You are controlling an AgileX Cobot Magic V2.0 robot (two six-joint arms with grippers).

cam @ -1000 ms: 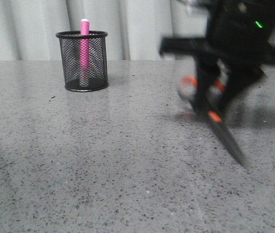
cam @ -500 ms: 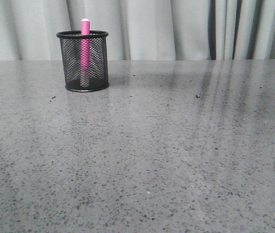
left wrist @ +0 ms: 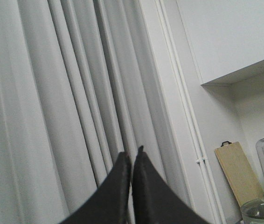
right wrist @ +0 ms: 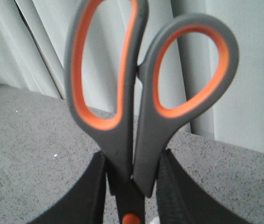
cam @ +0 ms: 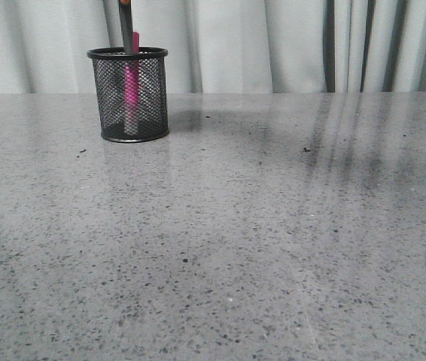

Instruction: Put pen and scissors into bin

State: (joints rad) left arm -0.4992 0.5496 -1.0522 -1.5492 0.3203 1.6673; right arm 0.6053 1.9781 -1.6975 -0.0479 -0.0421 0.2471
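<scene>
The bright pink pen already stands in the small round black wire-mesh bin, at ten o'clock on the grey table. My right gripper pinches the big grey-and-orange scissors, blades dipping into the bin. Letting go is left. My left gripper is pressed together, empty. I see no writing.

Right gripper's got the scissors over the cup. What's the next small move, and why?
Probably lower a little further, then open. The scissors hang blade-down with the tip already inside the bin beside the pen, and the right gripper clamps them just below the handles.
</scene>
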